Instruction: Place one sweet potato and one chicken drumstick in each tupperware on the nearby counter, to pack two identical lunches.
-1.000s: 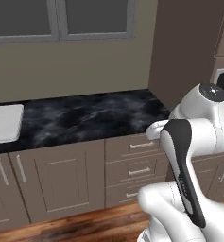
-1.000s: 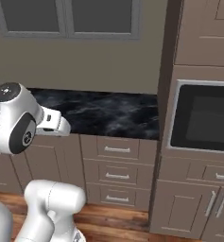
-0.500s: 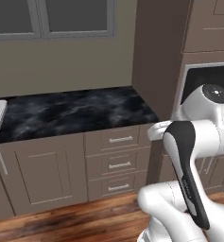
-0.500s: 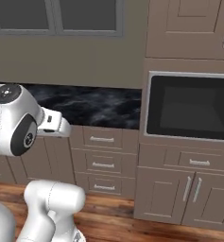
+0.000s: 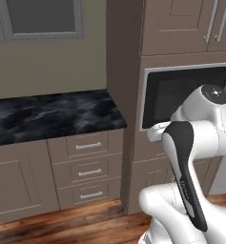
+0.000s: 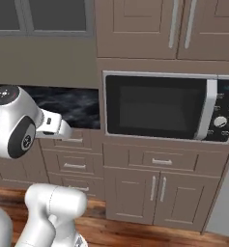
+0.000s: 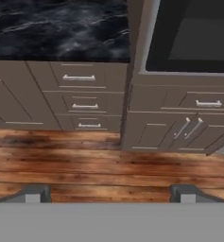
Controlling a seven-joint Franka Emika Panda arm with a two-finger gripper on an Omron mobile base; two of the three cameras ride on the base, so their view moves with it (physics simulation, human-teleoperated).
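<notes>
Black marble counter (image 5: 52, 116) sits left of built-in microwave (image 6: 159, 106); gripper (image 7: 111, 193) spread wide, holding nothing, hanging above wood floor (image 7: 104, 163) facing drawers (image 7: 80, 101).

Bare counter (image 5: 52, 116); tall microwave (image 6: 159, 106) cabinet apparently walls its right end

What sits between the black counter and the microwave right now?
A tall taupe cabinet panel stands between the counter and the microwave, clearest in the left base view.
</notes>
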